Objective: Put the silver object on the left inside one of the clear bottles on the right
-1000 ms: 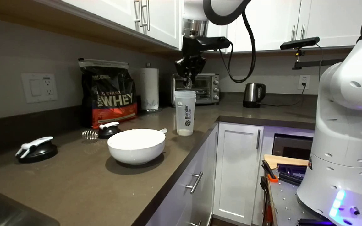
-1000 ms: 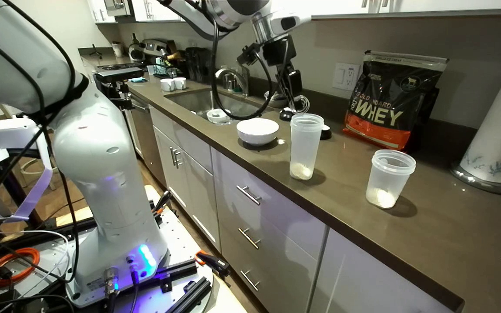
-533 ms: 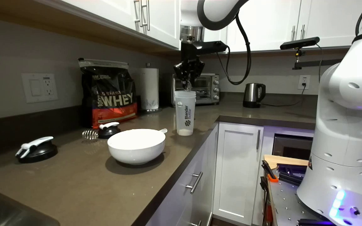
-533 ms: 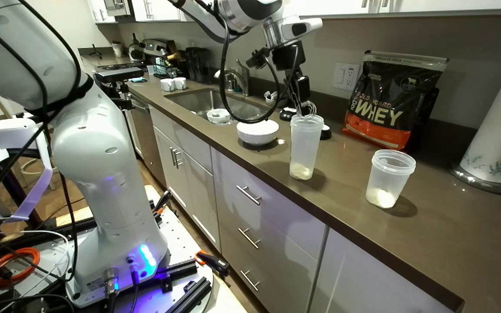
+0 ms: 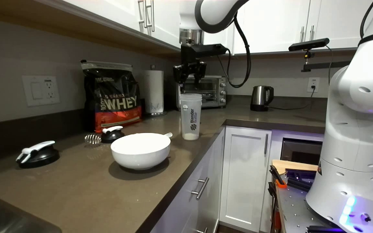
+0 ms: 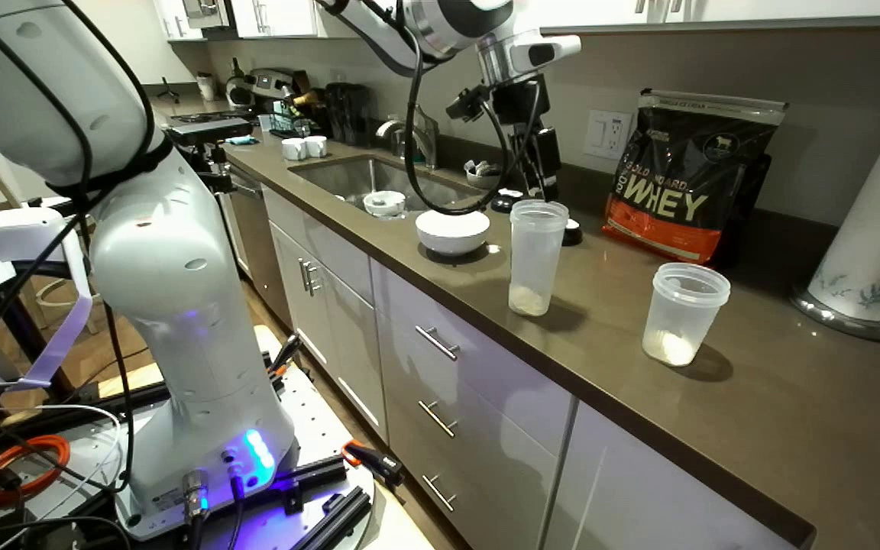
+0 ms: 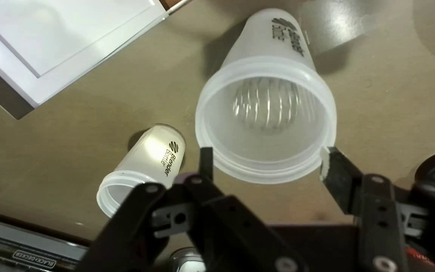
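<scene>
In an exterior view, a black shaker lid [image 5: 39, 155] with a white flip top sits far left on the brown countertop [image 5: 76, 194]. Next, a coiled metal whisk ball [image 5: 93, 138] lies just beside a second shaker lid [image 5: 112, 136], both near a black-and-red bag of 100% Whey [image 5: 113, 94]. A white bowl [image 5: 140, 155] follows, with a paper-towel roll [image 5: 155, 90] farther back. To the bowl's right a clear BlenderBottle [image 5: 191, 118] stands upright, pale contents [image 5: 190, 136] at its bottom; the wrist view shows the task's silver wire whisk ball [image 7: 268, 102] inside this bottle, seen through the mouth, its depth there unclear. The gripper [image 5: 189, 85] hangs just above, its fingers [image 7: 340, 173] spread wide and, in the wrist view, standing to either side of the bottle's mouth. In an exterior view a second clear BlenderBottle [image 6: 684, 313], also upright, stands near the first, to its right. Behind the bottles comes a toaster oven [image 5: 209, 101], then a steel kettle [image 5: 259, 97]; the white Franka arm [image 5: 348, 155] stands at far right.
</scene>
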You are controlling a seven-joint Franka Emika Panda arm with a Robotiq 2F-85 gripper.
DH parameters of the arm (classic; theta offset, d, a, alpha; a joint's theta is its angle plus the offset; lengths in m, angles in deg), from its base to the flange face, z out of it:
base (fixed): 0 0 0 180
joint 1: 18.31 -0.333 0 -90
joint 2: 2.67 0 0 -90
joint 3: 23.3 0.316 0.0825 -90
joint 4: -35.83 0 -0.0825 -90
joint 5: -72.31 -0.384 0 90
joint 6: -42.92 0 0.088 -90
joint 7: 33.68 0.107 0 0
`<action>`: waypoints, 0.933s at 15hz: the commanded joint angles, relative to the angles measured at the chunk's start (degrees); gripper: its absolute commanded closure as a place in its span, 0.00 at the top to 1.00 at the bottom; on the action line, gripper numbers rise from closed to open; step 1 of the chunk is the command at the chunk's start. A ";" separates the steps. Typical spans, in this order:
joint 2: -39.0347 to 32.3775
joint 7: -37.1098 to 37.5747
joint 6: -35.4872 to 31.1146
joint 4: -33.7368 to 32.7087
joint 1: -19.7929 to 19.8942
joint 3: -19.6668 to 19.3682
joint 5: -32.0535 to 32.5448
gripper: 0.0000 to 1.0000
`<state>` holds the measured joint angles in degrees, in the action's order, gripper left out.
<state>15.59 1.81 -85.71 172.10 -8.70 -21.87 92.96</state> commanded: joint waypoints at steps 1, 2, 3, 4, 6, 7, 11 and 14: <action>-1.28 -1.17 0.74 -2.01 -0.36 0.03 -1.33 0.99; -1.32 -1.15 0.79 -2.14 -0.47 0.05 -1.36 1.00; -1.25 -1.23 0.79 -2.21 -0.61 0.09 -1.41 1.00; -1.08 -1.41 0.82 -2.24 -0.82 0.16 -1.58 1.00; -0.62 -2.03 1.26 -2.46 -1.59 0.31 -2.37 1.00; -0.32 -3.34 1.45 -2.48 -2.47 0.17 -4.01 1.00; 0.73 -10.42 2.57 -2.84 -6.07 -0.07 -13.06 1.00; 1.45 -14.74 4.96 -3.55 -8.10 0.21 -17.67 1.00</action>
<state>15.87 -7.68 -84.31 169.72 -15.28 -21.64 79.70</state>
